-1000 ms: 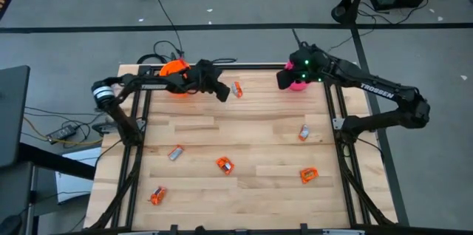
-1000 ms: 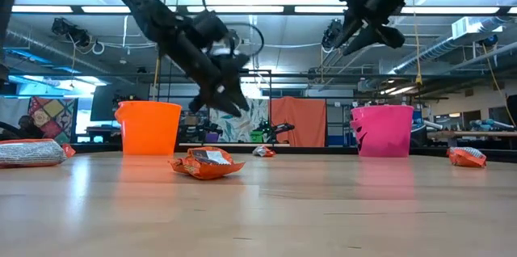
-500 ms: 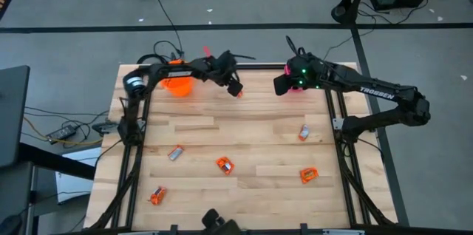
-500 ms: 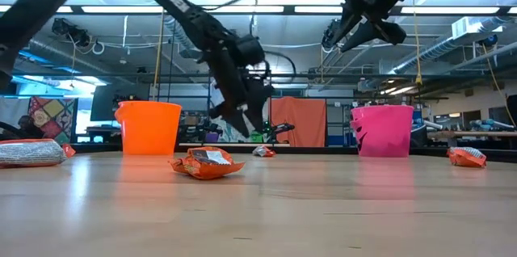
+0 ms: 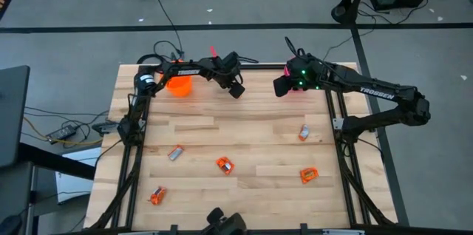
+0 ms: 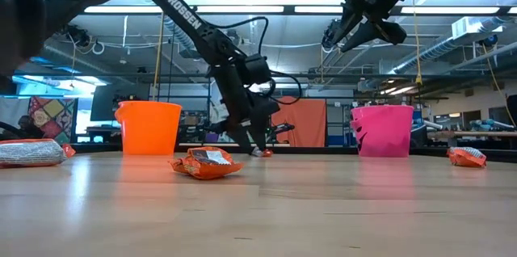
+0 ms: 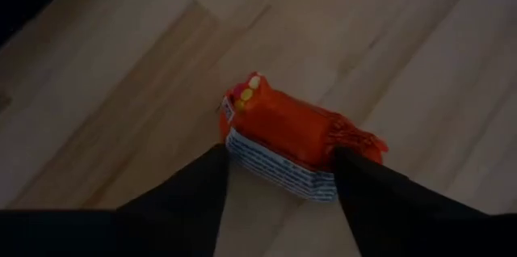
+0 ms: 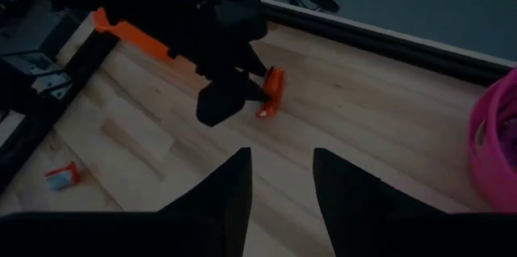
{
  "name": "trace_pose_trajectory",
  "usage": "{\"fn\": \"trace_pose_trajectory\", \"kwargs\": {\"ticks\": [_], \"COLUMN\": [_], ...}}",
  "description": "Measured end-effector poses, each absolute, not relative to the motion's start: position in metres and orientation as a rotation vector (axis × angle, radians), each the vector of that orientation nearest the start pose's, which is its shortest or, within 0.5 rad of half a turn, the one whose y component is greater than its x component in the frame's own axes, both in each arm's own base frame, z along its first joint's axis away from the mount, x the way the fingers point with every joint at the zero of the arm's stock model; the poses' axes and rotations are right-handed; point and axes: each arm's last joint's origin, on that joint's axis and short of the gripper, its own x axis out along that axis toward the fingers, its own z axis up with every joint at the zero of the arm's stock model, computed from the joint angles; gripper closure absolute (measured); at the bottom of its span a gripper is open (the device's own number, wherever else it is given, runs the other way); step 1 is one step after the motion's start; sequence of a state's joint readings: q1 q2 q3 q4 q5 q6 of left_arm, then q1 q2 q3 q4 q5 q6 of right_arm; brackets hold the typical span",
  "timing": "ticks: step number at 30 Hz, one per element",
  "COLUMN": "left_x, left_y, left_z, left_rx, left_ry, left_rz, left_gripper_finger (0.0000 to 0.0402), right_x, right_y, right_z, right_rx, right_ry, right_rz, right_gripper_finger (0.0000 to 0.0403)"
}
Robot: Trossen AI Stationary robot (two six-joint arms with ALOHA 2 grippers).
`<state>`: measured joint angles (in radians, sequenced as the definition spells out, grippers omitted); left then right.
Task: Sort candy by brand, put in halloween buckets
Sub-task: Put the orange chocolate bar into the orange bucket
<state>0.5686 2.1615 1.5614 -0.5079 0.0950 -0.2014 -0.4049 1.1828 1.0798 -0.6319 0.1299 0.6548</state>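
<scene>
high view: left gripper [image 5: 236, 90] is down at the table's far edge, about 12 o'clock from table centre, on top of a candy that the arm hides here. orange bucket [image 5: 178, 85] sits at its 9 o'clock, near the far left corner. right gripper [image 5: 281, 86] hovers at the far edge right of centre, covering most of the pink bucket [image 5: 295, 89], only a sliver shows. loose candies on the wood table [image 5: 244, 135]: one at 3 o'clock near the right rail [image 5: 303, 133], one at centre front [image 5: 225, 165], one front right [image 5: 309, 175], one left of centre [image 5: 175, 153], one front left [image 5: 157, 195].

low view: left gripper is at the tabletop between the two buckets. right gripper is high up, above and just left of the pink bucket's rim.

left wrist view: fingers [image 7: 198, 196] spread, straddling an orange-red candy [image 7: 295, 140] lying flat on the wood. pads sit just beside its two sides; cannot tell if they touch it.

right wrist view: right gripper's fingers [image 8: 230, 188] spread with a clear gap, nothing between them. it looks at the left gripper over the same candy, pink bucket rim at the frame edge.
</scene>
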Motion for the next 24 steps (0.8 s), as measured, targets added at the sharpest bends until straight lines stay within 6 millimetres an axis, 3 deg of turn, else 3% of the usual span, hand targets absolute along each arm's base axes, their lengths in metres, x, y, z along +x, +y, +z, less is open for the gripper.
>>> {"fn": "trace_pose_trajectory", "kwargs": {"ticks": [6,11,13,19,24], "left_x": [0.375,0.364,0.360,0.345,0.312], "left_y": [0.238,0.240,0.241,0.244,0.228], "left_z": [0.145,0.157,0.170,0.222,0.280], "left_rx": [-0.506,-0.579,-0.564,-0.489,-0.378], "left_ry": [1.053,1.131,1.147,1.188,1.273], "left_rz": [0.471,0.439,0.436,0.414,0.458], "left_gripper_finger": [0.0277,0.0376,0.0393,0.0391,0.0396], "right_x": [0.221,0.221,0.221,0.222,0.224], "right_y": [-0.099,-0.098,-0.097,-0.094,-0.083], "right_z": [0.318,0.318,0.318,0.302,0.292], "right_rx": [0.708,0.706,0.703,0.709,0.707], "right_ry": [0.546,0.554,0.565,0.654,0.711], "right_rz": [-0.735,-0.715,-0.684,-0.587,-0.544], "right_gripper_finger": [0.0259,0.0259,0.0259,0.0259,0.0259]}}
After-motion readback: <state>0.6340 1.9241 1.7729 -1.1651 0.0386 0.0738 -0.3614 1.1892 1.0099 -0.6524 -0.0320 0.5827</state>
